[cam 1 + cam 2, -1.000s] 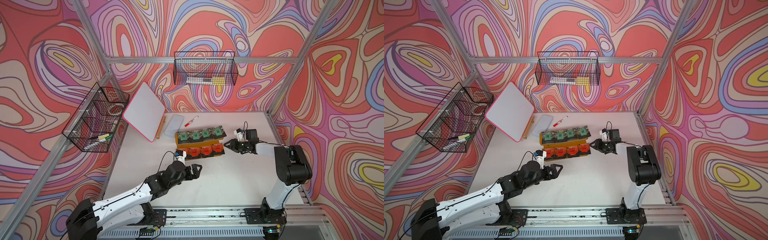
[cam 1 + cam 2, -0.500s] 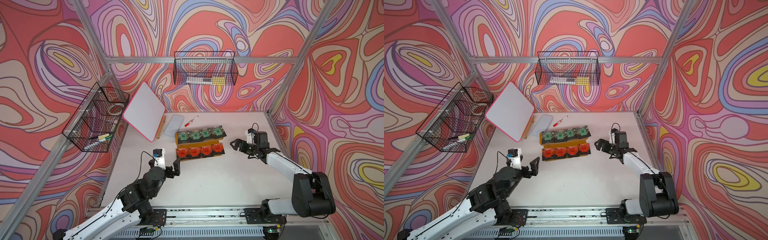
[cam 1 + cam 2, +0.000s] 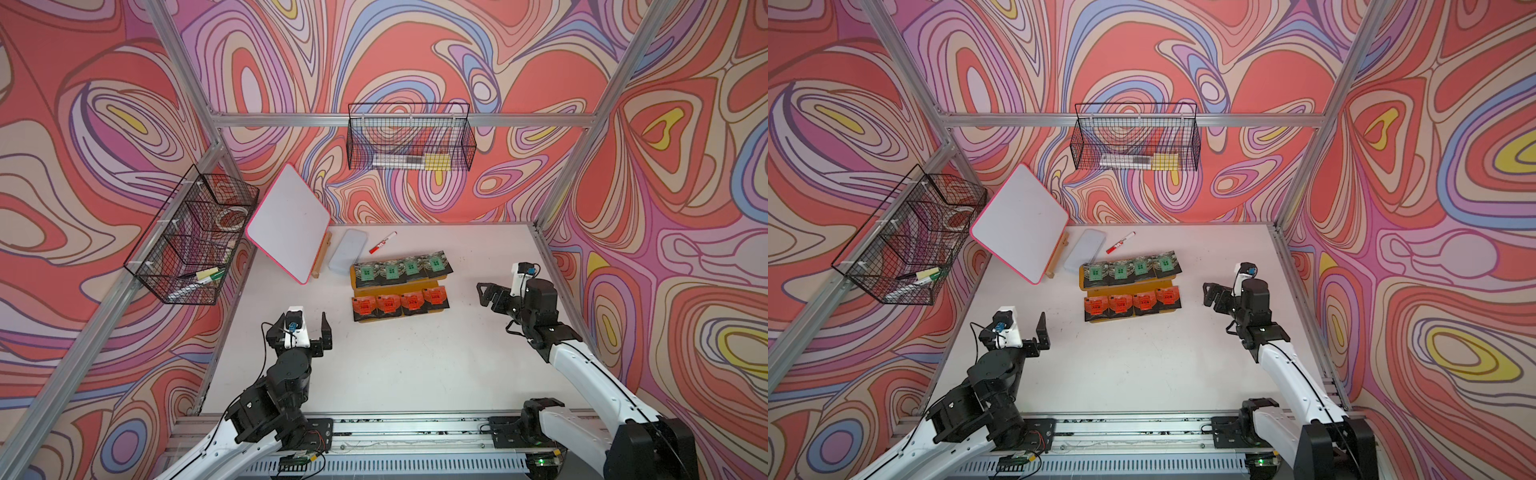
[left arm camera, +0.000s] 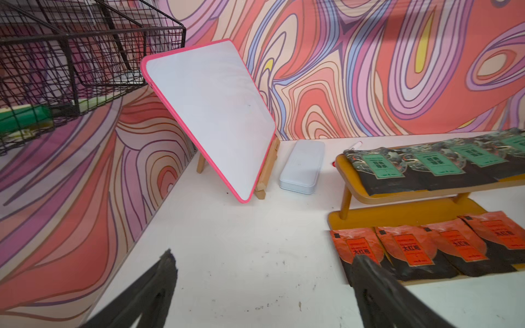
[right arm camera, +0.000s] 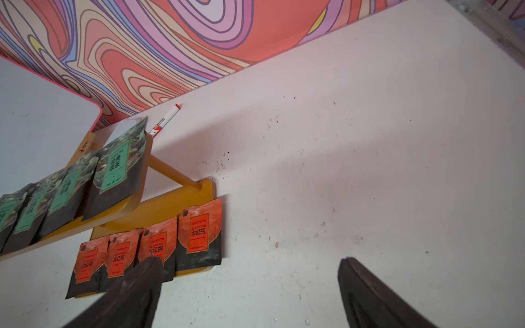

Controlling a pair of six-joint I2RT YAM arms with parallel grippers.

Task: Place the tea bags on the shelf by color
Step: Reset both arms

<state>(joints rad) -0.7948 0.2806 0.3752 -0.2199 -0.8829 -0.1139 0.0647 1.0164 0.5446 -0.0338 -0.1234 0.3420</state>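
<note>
**Both arms back, sachets sorted**

Since a second ago both arms have drawn away from the mustard-yellow two-step shelf (image 3: 415, 284). You see the left gripper (image 3: 305, 330) and right gripper (image 3: 489, 293) spread wide, holding nothing. Four green-labelled black tea bags (image 3: 401, 269) line the upper board; four orange-red ones (image 3: 400, 302) line the lower.

All eight tea bags (image 3: 401, 284) sit flat on the yellow shelf (image 3: 419, 286): four green ones in a row on its upper board, four orange ones along its lower board's front edge.
</note>
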